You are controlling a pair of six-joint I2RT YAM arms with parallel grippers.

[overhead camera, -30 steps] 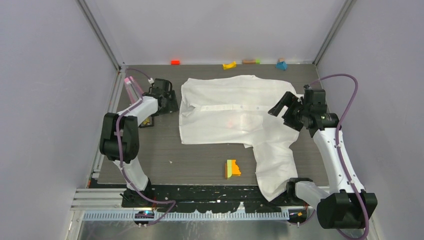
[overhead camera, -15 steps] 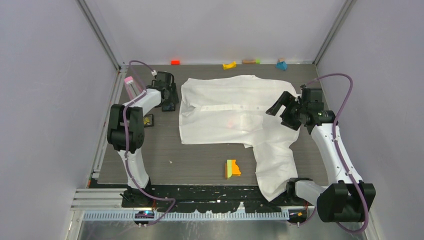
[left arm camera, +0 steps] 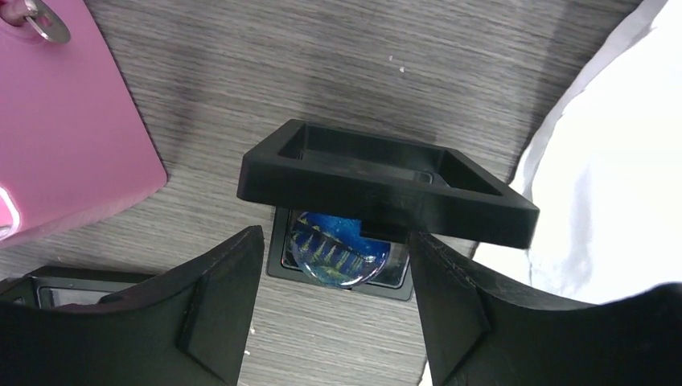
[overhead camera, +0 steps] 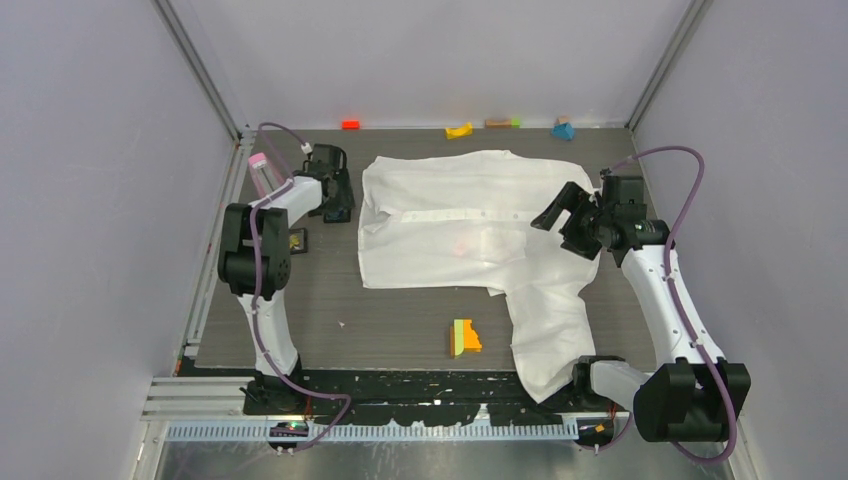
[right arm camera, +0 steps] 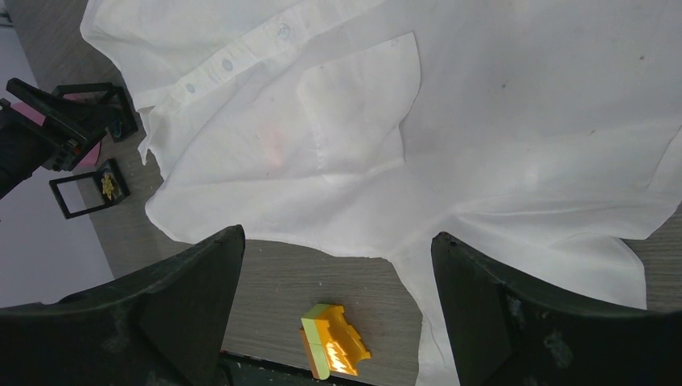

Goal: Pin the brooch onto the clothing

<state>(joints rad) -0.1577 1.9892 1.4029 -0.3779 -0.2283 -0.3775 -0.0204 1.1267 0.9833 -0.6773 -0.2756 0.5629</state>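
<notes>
**While the brooch lies in its box, both grippers are released**

Where the bench meets its near edge, one sleeve of the white shirt (overhead camera: 450, 220) hangs down over it, towards the right corner. A yellow and orange block (overhead camera: 463, 337) lies just left of this sleeve, on the bare wood. The shirt is spread flat over the middle of the bench, and its button row (right arm camera: 241, 52) and chest pocket (right arm camera: 362, 112) face up.

The right gripper (overhead camera: 562, 226) hovers over the right part of the shirt with its fingers wide apart and grasps nothing.

Towards the far-left corner, the brooch (left arm camera: 334, 251) rests inside a small black box (left arm camera: 277, 261), just beside the left border of the shirt. A black frame (left arm camera: 386, 181) stands over the far part of this box and hides the far rim of the brooch. The left gripper (left arm camera: 336, 241) is above the box, released, with one finger on each side of it and nothing held. A pink object (left arm camera: 64, 121) lies to the left. A second black box (right arm camera: 87, 186) with a gold piece lies nearer to the left edge.

Along the far edge lie a red block (overhead camera: 350, 124), a yellow block (overhead camera: 459, 130) and a blue block (overhead camera: 563, 129).
</notes>
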